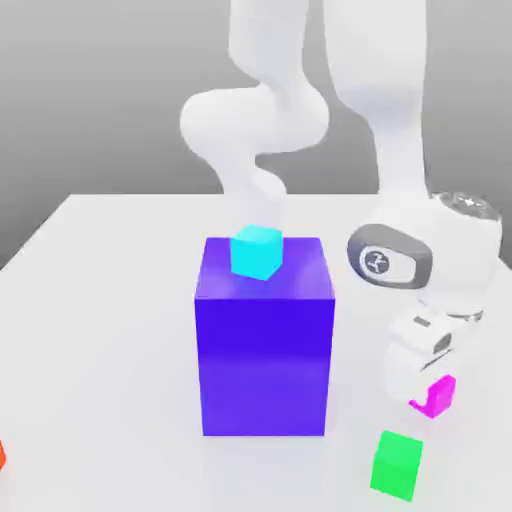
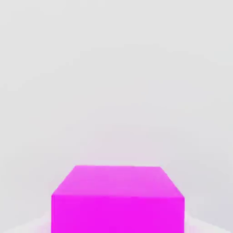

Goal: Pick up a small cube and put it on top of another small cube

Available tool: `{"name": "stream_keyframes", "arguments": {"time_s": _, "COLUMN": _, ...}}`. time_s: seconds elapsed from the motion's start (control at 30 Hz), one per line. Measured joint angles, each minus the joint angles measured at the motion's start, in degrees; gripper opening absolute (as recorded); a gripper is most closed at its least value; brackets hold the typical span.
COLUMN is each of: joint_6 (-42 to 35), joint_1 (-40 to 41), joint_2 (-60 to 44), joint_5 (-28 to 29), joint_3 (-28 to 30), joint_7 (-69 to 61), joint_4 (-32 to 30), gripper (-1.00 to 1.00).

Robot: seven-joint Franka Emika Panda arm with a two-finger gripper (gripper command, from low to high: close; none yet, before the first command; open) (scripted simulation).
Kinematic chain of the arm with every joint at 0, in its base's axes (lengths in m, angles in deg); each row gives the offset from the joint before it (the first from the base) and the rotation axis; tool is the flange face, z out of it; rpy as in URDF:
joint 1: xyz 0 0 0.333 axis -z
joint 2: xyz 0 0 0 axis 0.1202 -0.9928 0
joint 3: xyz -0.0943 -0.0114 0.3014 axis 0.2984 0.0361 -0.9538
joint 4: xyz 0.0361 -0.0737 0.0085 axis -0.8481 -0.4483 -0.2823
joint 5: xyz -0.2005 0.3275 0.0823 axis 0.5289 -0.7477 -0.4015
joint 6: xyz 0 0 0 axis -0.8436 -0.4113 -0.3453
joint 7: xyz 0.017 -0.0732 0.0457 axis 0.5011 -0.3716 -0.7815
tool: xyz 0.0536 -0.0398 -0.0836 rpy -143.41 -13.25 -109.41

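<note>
The small magenta cube (image 1: 441,396) sits low over the white table at the exterior view's right, partly covered by my white hand. My gripper (image 1: 424,388) reaches down onto it from above and is shut on it. The hand view has this magenta cube (image 2: 118,200) very close, with bare white table behind it. The small green cube (image 1: 397,464) rests on the table just in front of the magenta one and slightly toward the exterior view's left, a short gap apart from it.
A big blue-purple block (image 1: 265,350) stands mid-table with a cyan cube (image 1: 256,252) on top, left of my hand in the exterior view. A red sliver (image 1: 2,457) shows at that view's left edge. The arm's white links rise behind the block.
</note>
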Motion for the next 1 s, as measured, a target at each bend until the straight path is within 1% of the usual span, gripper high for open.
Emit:
{"name": "stream_keyframes", "arguments": {"time_s": 0.17, "joint_6": -4.05, "joint_1": 6.45, "joint_2": 6.19, "joint_5": -9.17, "joint_3": -8.44, "joint_7": -6.97, "joint_4": -1.82, "gripper": -1.0}}
{"name": "stream_keyframes", "arguments": {"time_s": 0.27, "joint_6": -6.43, "joint_1": 8.61, "joint_2": 9.82, "joint_5": -14.79, "joint_3": -11.82, "joint_7": -11.23, "joint_4": -2.98, "gripper": -1.0}}
{"name": "stream_keyframes", "arguments": {"time_s": 0.3, "joint_6": -7.34, "joint_1": 8.98, "joint_2": 10.42, "joint_5": -15.74, "joint_3": -11.85, "joint_7": -11.24, "joint_4": -2.76, "gripper": -1.0}}
{"name": "stream_keyframes", "arguments": {"time_s": 0.5, "joint_6": -13.31, "joint_1": 11.46, "joint_2": 10.53, "joint_5": -17.75, "joint_3": -7.76, "joint_7": -3.13, "joint_4": 2.65, "gripper": -1.0}}
{"name": "stream_keyframes", "arguments": {"time_s": 0.73, "joint_6": -18.87, "joint_1": 14.76, "joint_2": 10.66, "joint_5": -22.92, "joint_3": -3.75, "joint_7": 5.17, "joint_4": 9.28, "gripper": -1.0}}
{"name": "stream_keyframes", "arguments": {"time_s": 0.87, "joint_6": -13.55, "joint_1": 12.95, "joint_2": 3.92, "joint_5": -18.03, "joint_3": -0.21, "joint_7": 9.93, "joint_4": 10.47, "gripper": -1.0}}
{"name": "stream_keyframes", "arguments": {"time_s": 0.9, "joint_6": -12.03, "joint_1": 12.18, "joint_2": 2.14, "joint_5": -16.65, "joint_3": 0.83, "joint_7": 10.97, "joint_4": 10.63, "gripper": 1.0}}
{"name": "stream_keyframes", "arguments": {"time_s": 1.0, "joint_6": -12.03, "joint_1": 12.18, "joint_2": 2.14, "joint_5": -16.65, "joint_3": 0.83, "joint_7": 10.97, "joint_4": 10.63, "gripper": 1.0}}
